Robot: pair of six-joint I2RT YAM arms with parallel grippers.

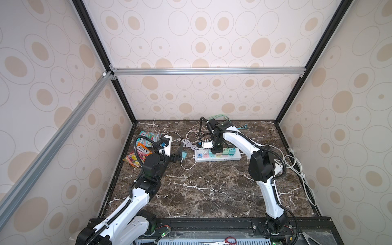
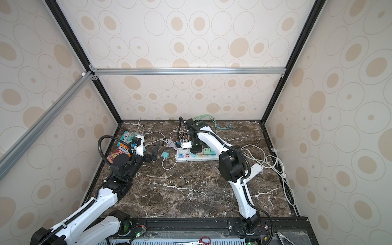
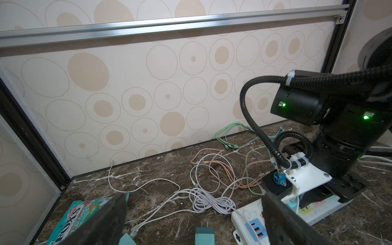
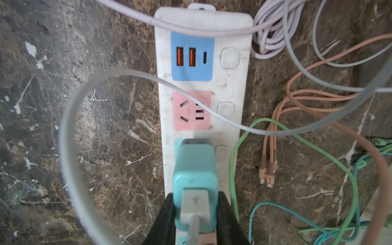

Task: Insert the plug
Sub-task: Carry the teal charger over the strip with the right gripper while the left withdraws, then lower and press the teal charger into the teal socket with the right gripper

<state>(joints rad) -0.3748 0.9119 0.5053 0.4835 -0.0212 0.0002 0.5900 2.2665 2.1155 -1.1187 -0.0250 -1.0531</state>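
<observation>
Since the tabletop [image 1: 212, 191] bore everything flat, our right arm [image 1: 239, 137] hung straight over the power strip [image 1: 233, 157] while our left arm [image 1: 135, 201] sat at its nine o'clock, jaws apart, facing a spare plug [image 2: 165, 154]. The right jaws were clamped on the teal plug [image 4: 195, 169], set squarely at the teal socket [image 4: 176, 147] beside the pink socket [image 4: 192, 110].

Pwr strip [image 2: 197, 159] — loose plug [image 2: 165, 154] just L, cables [image 2: 170, 144] behind, snack bags [image 2: 124, 148] far L.
</observation>
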